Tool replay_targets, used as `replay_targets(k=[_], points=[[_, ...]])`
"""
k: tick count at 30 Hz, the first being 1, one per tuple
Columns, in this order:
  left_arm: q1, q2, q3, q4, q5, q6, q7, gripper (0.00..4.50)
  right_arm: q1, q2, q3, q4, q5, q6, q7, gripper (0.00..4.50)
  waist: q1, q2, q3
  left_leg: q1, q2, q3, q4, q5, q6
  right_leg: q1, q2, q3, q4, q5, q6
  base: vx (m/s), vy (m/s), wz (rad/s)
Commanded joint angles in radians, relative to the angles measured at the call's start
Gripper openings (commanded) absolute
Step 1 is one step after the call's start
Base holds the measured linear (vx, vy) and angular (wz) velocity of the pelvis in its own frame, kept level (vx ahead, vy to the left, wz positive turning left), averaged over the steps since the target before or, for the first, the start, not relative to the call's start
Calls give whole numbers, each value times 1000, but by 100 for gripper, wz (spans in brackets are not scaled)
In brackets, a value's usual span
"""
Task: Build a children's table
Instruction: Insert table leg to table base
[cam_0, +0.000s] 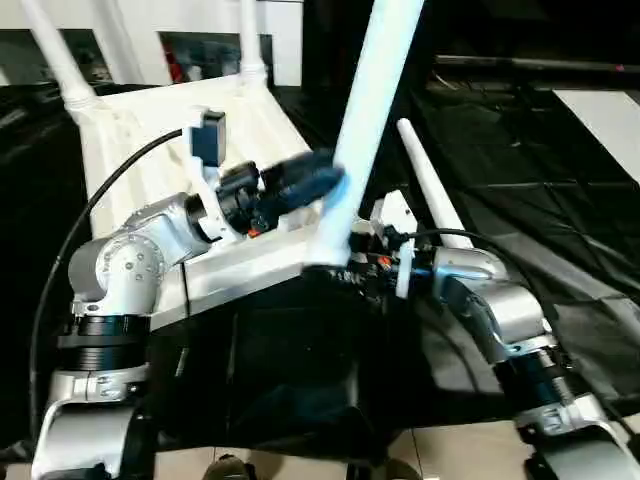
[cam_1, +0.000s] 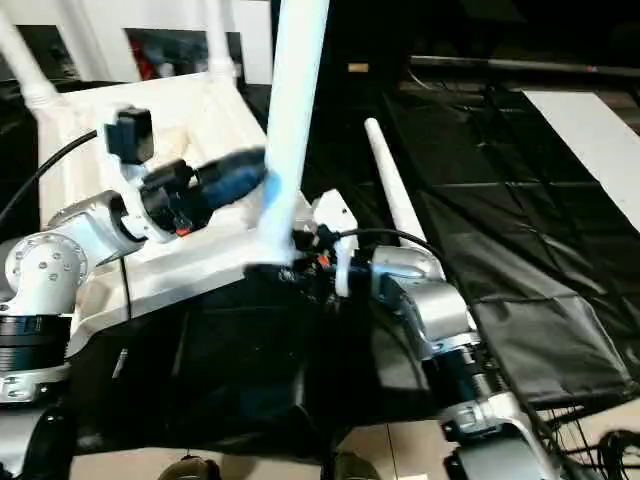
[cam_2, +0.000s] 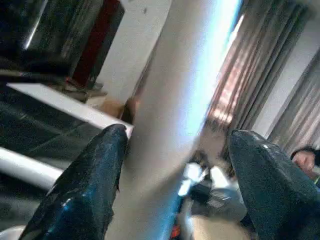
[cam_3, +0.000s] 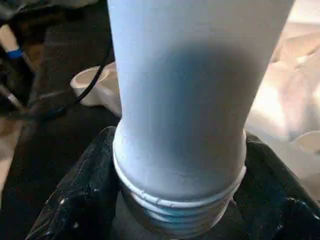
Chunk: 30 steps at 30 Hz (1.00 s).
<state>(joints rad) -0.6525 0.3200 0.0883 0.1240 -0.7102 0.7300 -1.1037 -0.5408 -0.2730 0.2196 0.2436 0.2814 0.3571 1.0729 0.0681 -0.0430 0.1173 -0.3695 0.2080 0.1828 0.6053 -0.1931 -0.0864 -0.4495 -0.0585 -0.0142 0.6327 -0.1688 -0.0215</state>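
The white tabletop (cam_0: 130, 140) lies upside down at the left, with two white legs (cam_0: 60, 60) standing in its far corner sockets. A third leg (cam_0: 365, 110) leans upright at the tabletop's near right corner. My right gripper (cam_0: 345, 262) is shut on this leg's base, just above its threaded end (cam_3: 175, 215). My left gripper (cam_0: 328, 188) reaches in from the left a little higher up, open, with one black finger (cam_2: 95, 175) on each side of the leg and a gap showing. Another leg (cam_0: 430, 185) lies loose on the black cloth to the right.
Black cloth (cam_0: 520, 170) covers the work table around the tabletop. A flat white board (cam_0: 610, 110) lies at the far right and a white cabinet (cam_0: 200, 30) stands behind. My left arm's black cable (cam_0: 90, 210) loops over the tabletop. A person (cam_2: 305, 160) shows at one edge.
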Motion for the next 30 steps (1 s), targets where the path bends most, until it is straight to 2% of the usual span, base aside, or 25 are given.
replay_targets(k=[1,4,7,9,13,14,19,20,21,23,30], points=[[-22,2,-28,14,46,-48,10,383,13,-30,25,-44,6,19,46,270,8,10,-109,8,4,3,-53,-24,79,93,-49,28,-47,44,-273,0,0,0],[-34,-4,-20,42,55,-79,17,388,20,-47,36,-52,4,30,68,270,12,9,-109,8,2,4,-52,-39,70,92,-49,28,-48,22,-270,0,0,0],[-41,-10,1,39,20,-66,7,390,20,-55,33,-49,9,34,78,270,16,5,-110,5,2,3,-52,-50,57,93,-50,28,-48,0,-269,0,0,0],[-46,-16,23,38,-6,-53,10,359,15,-58,32,-43,11,37,83,270,16,2,-108,3,1,4,-51,-69,48,92,-50,28,-52,-42,-261,0,0,0],[-48,-19,30,42,-14,-57,10,339,12,-63,34,-39,12,39,89,270,21,3,-107,6,1,2,-50,-91,35,88,-49,29,-57,-105,-240,0,0,0],[-46,-12,23,42,-15,-56,-4,314,8,-67,38,-34,10,42,97,270,24,3,-106,5,1,1,-51,-99,31,86,-49,28,-59,-133,-229,0,0,0],[-33,2,-3,25,-14,-37,-32,292,5,-72,44,-26,4,44,108,270,25,4,-105,3,1,-3,-53,-113,18,85,-49,26,-61,-179,-209,0,0,0],[-33,2,-3,25,-14,-37,-32,275,5,-72,44,-26,4,44,108,270,25,4,-106,3,1,-3,-53,-115,15,85,-49,26,-62,-185,-205,0,0,0],[-18,4,-35,5,-2,-31,-42,266,3,-73,47,-23,2,48,112,270,25,4,-105,2,1,-4,-53,-117,13,84,-48,25,-62,-190,-203,0,0,0],[-1,6,-80,-14,26,-43,-46,245,1,-72,51,-16,-1,51,114,270,24,3,-105,1,3,-4,-53,-113,16,84,-49,26,-61,-182,-202,0,0,0],[11,1,-97,-13,67,-72,-19,200,4,-72,60,-10,-8,54,116,270,25,-1,-105,0,1,-4,-52,-103,20,84,-48,26,-61,-174,-198,0,0,0]])
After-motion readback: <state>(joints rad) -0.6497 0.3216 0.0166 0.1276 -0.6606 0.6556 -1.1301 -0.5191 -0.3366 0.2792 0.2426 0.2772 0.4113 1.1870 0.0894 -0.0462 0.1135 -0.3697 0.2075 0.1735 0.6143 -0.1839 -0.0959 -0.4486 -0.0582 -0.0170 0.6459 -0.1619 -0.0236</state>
